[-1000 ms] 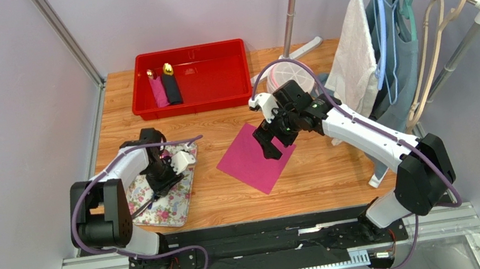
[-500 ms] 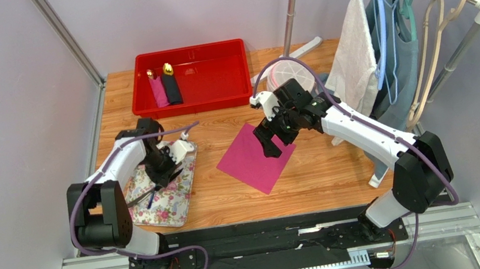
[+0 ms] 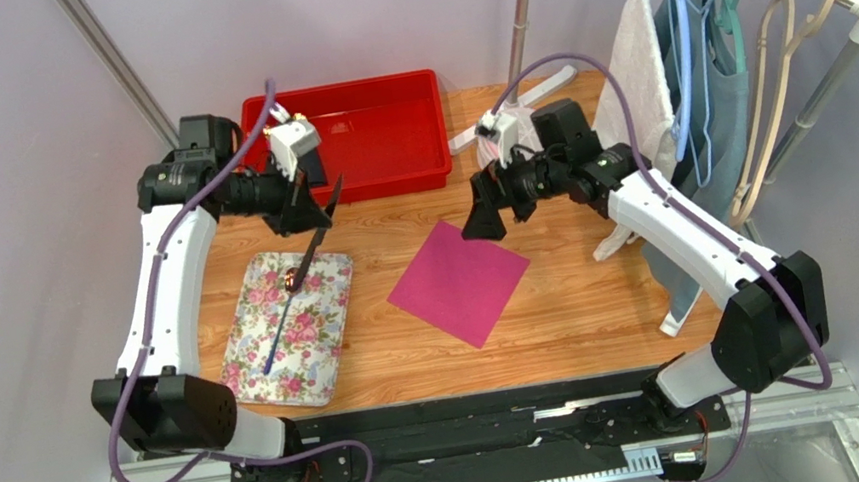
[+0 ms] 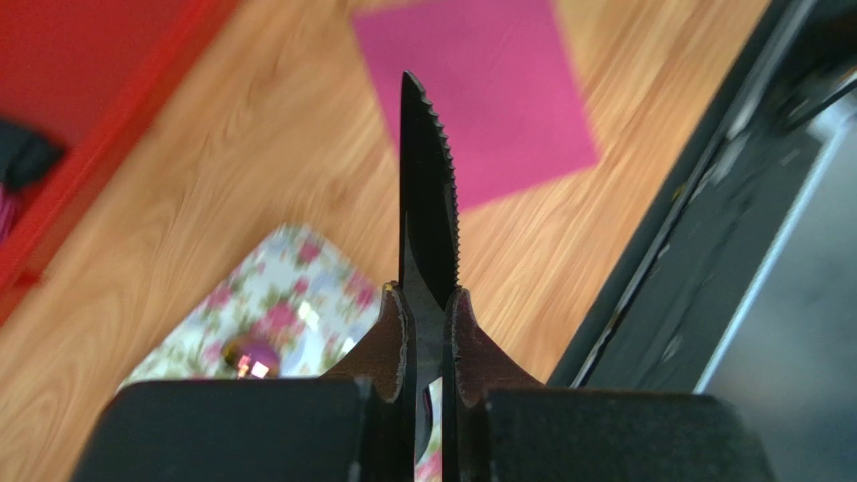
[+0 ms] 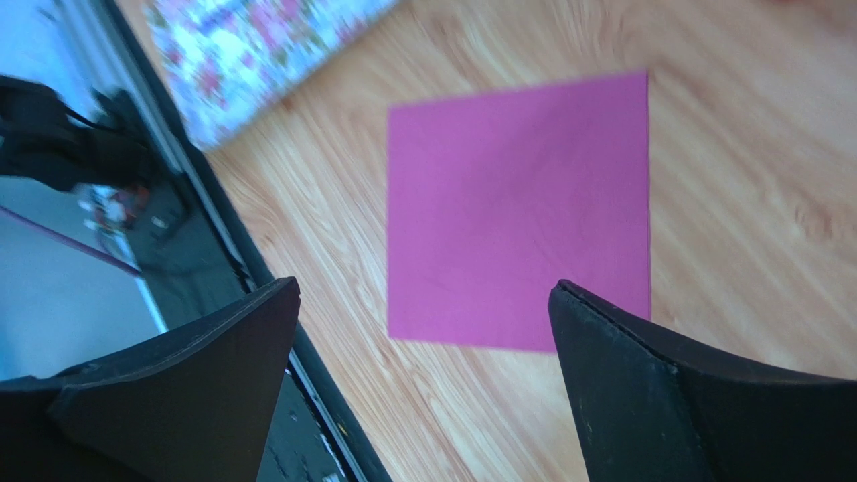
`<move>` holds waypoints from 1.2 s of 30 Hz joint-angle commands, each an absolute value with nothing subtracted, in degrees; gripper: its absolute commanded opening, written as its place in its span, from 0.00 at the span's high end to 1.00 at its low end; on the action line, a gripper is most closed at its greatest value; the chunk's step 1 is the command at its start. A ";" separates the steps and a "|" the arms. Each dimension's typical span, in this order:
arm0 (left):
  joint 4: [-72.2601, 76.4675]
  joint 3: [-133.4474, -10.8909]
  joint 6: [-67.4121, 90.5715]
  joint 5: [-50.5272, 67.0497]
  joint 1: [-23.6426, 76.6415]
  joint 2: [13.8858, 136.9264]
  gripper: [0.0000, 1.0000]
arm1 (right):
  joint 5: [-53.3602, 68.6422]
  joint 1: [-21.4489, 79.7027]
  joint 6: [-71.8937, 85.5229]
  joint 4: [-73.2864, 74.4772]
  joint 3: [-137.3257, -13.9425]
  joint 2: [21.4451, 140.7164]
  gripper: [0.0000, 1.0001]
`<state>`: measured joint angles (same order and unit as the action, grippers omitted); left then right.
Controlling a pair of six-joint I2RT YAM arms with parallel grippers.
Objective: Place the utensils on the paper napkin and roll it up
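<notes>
Your floral cloth (image 3: 325, 322) lies nearest, at the left, with one utensil (image 3: 277, 334) on it. The napkin (image 3: 458, 282) lies flat at mid-table. Your right gripper (image 5: 424, 289) hovers above its far corner, jaws wide, holding nothing. Your left gripper (image 4: 427, 293), raised in front of the red bin (image 3: 386, 179), is clamped on a serrated knife (image 4: 427, 201) that hangs over the cloth's far edge

The left gripper (image 3: 311, 212) holds a knife (image 3: 328, 193) beside the bin (image 3: 386, 178); another utensil (image 3: 280, 323) lies on the cloth (image 3: 323, 338), the napkin (image 3: 458, 282) nearby.
</notes>
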<state>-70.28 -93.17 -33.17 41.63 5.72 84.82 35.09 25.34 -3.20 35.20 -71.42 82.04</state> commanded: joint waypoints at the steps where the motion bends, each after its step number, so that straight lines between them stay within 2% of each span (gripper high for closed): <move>1: -61.12 -95.37 -14.89 62.73 5.89 78.77 1.00 | 49.90 23.91 7.01 21.73 -76.20 80.77 0.00; 4: -42.16 -89.40 2.67 69.68 5.45 73.50 1.00 | 57.29 23.91 17.29 14.70 -80.06 82.87 0.00; 6: -19.07 -81.88 23.39 73.54 4.57 69.81 1.00 | 61.68 24.08 22.74 8.56 -82.69 83.76 0.00; 7: 1.64 -79.04 31.56 74.43 3.61 68.92 1.00 | 63.09 24.17 27.72 6.79 -83.75 84.28 0.00; 8: 11.41 -76.40 46.95 74.53 3.26 68.30 1.00 | 65.02 24.26 30.38 4.42 -84.80 84.98 0.00; 10: 31.96 -71.29 58.31 72.78 2.90 67.85 1.00 | 65.65 24.70 38.70 -4.89 -85.08 85.60 0.00; 15: 54.63 -68.56 82.24 67.16 2.73 70.57 1.00 | 65.57 26.19 59.30 -32.35 -84.73 89.29 0.01; 19: 72.02 -67.06 96.48 60.92 2.46 73.30 1.00 | 63.99 28.21 65.74 -40.42 -85.60 90.79 0.06; 22: 68.59 -66.71 95.64 59.68 2.46 72.16 1.00 | 62.85 29.44 65.40 -40.08 -87.09 91.76 0.13; 36: 63.81 -63.02 93.87 59.15 2.46 68.91 1.00 | 61.44 35.33 61.27 -34.46 -92.72 95.97 0.26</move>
<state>61.93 -62.70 92.42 60.97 2.81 71.13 62.43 33.93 63.13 -34.50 -89.78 95.02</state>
